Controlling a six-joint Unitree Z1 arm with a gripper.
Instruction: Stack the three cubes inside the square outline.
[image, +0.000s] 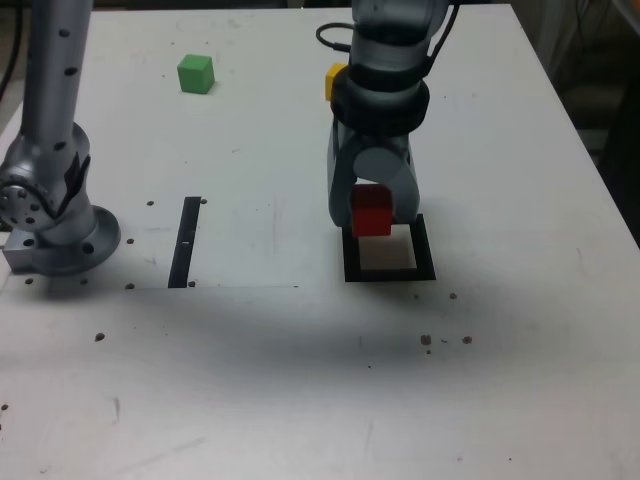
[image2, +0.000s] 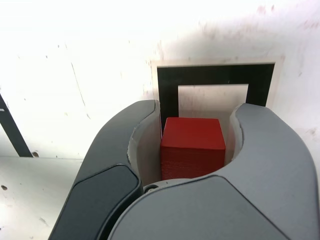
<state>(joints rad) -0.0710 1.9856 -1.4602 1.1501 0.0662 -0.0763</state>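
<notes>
Pincer (image: 372, 215) is clamped on the red cube (image: 371, 211), one jaw on each side; the wrist view shows the red cube (image2: 192, 146) pinched between the two grey jaws. In the exterior view it sits right of frame centre, directly over the back edge of the square outline (image: 389, 272), cube apparently just above it, contact can't be told. Square outline (image2: 216, 77) in the wrist view: black frame, pale centre, just beyond the cube.

Green cube (image: 196, 73) lies alone on the tabletop (image: 300, 400) in the upper left of the exterior frame, well apart from the outline. Yellow cube (image: 334, 81) is at upper centre, mostly hidden behind the arm. Narrow black strip (image: 186, 241) lies left of centre, near the grey arm base (image: 55, 225) at the left edge.
</notes>
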